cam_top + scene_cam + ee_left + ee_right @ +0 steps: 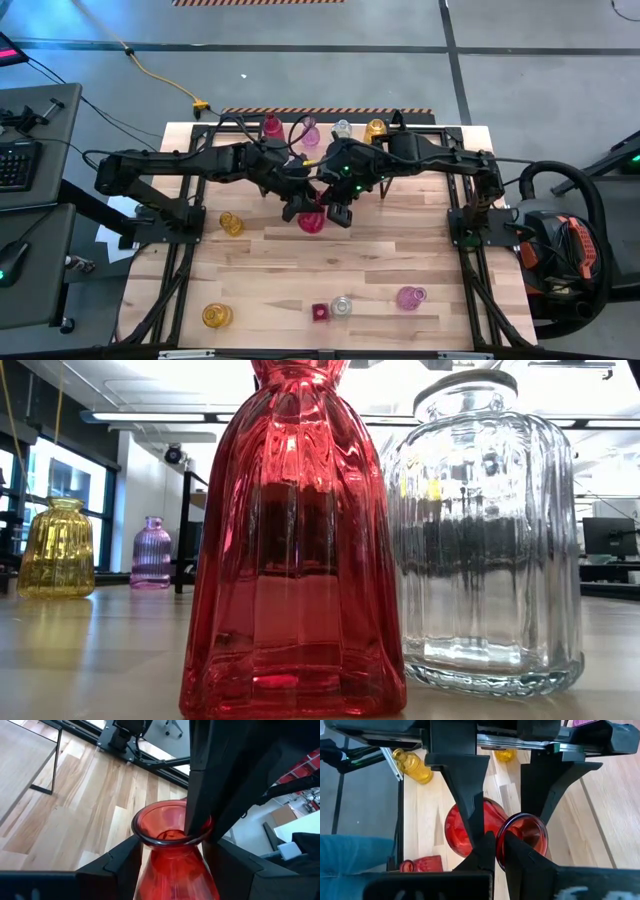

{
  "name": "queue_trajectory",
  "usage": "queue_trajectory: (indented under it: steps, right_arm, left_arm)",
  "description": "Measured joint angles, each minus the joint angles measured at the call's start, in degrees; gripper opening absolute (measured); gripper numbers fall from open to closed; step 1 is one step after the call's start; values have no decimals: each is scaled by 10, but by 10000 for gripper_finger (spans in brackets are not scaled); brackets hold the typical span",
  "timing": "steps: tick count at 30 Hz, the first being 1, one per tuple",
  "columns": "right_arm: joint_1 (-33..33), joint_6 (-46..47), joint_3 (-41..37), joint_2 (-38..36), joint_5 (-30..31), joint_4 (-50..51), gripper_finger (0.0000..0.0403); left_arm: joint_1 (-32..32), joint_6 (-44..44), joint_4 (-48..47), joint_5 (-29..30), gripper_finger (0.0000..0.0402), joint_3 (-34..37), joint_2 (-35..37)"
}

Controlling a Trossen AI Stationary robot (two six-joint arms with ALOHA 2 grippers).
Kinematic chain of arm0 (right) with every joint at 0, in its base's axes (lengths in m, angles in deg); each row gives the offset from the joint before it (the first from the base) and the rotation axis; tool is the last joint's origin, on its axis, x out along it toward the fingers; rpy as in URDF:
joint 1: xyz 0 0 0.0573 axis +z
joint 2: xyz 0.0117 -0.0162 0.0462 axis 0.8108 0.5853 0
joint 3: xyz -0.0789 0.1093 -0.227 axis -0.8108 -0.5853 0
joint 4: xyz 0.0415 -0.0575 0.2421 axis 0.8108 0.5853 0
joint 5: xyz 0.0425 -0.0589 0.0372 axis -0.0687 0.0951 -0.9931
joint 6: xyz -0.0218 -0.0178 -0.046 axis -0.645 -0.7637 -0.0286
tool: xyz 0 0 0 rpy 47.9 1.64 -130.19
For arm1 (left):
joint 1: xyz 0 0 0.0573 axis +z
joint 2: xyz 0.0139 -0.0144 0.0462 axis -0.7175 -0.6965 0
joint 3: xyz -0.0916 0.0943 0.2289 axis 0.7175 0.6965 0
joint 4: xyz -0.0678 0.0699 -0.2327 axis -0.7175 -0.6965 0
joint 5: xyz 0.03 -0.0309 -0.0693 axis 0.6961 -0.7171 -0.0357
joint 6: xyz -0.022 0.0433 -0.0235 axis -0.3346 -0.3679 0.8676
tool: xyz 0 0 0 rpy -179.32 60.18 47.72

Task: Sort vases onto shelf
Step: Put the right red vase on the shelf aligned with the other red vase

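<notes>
Place: lab/workshop — concrete floor (330, 70) | hazard tape (258, 3) | keyboard desk (30, 140) | ceiling strip lights (160, 417)

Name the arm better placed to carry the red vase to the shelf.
Right, probably: the right tool pinches the rim of the red vase, one finger inside the mouth. The left tool only straddles its neck, seemingly open.

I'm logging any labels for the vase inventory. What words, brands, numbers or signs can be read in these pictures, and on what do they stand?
None can be read: the red vase between both grippers, the clear jar, the yellow vase and the table bear no legible text or label.
</notes>
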Motion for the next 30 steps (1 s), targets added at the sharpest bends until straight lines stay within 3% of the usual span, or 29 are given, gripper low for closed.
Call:
queue_trajectory:
  steps: [10,30]
  right_arm:
    - [0,-3,0,0,0,3,0]
    - [0,-20,0,0,-2,-2,0]
  left_arm:
    - [0,-10,0,1,119,0,0]
    - [0,-15,0,2,119,0,1]
